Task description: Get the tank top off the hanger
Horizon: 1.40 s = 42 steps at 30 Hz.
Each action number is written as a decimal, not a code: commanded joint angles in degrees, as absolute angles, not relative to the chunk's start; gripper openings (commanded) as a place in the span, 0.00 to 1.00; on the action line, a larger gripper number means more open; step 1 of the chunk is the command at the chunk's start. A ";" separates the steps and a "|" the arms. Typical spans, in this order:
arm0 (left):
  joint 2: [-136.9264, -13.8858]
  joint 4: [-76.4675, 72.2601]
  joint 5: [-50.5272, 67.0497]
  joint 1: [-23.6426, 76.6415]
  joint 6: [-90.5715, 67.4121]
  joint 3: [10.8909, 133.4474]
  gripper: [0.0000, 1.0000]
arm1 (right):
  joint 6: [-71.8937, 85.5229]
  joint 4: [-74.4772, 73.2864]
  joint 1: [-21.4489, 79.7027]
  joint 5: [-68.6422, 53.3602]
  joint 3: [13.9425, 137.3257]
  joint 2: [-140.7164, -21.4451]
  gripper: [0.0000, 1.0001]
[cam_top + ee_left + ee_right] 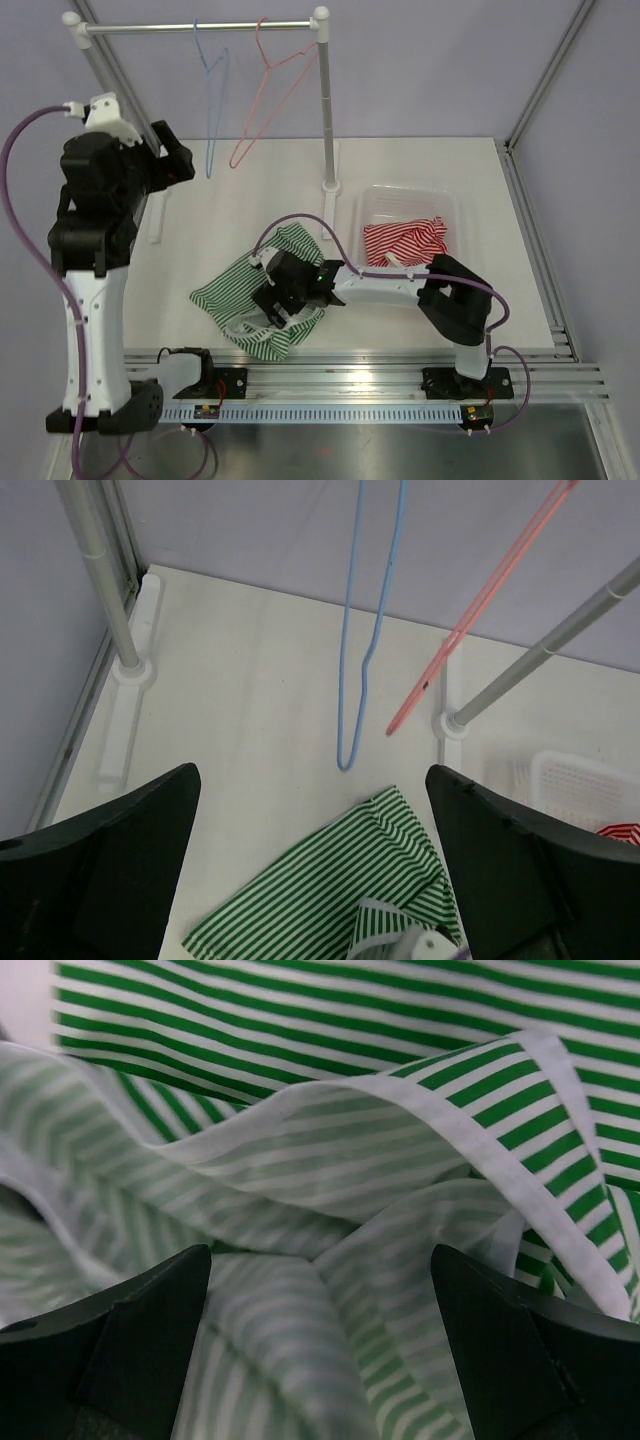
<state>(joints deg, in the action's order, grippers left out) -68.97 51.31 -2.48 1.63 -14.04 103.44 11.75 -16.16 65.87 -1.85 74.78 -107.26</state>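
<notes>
The white tabletop point(420, 200) and the things that lie on it.

We see a green-and-white striped tank top point(225, 290) lying crumpled on the near middle part of the tabletop, close to the front edge. To its right, a little apart, stands a clear plastic bin point(410, 188) with a red-and-white striped garment point(400, 240) inside. Behind, the rack foot point(330, 185) stands just beside the back left corner of the bin, and a second rack foot point(130, 670) stands at the far left side.
</notes>
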 commanded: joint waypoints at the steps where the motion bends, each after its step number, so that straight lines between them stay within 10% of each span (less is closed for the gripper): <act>1: -60.58 45.62 -5.00 1.58 -16.35 93.11 0.99 | 8.26 -16.26 67.23 7.81 77.34 -112.23 0.99; 9: -48.27 44.31 -7.56 1.76 -14.67 80.35 0.99 | 10.46 -16.17 68.29 14.94 76.64 -121.55 0.95; 13: -41.23 39.38 -8.43 2.81 -16.08 71.64 0.99 | 11.16 -16.43 68.38 14.06 75.94 -123.05 0.14; 15: -41.31 39.11 -9.40 3.42 -15.65 68.14 0.99 | 11.34 -16.26 68.47 14.32 75.67 -121.73 0.00; 42: -34.80 35.68 -14.24 8.35 -15.29 54.67 0.99 | 7.47 -39.36 56.70 50.19 86.23 -73.75 0.00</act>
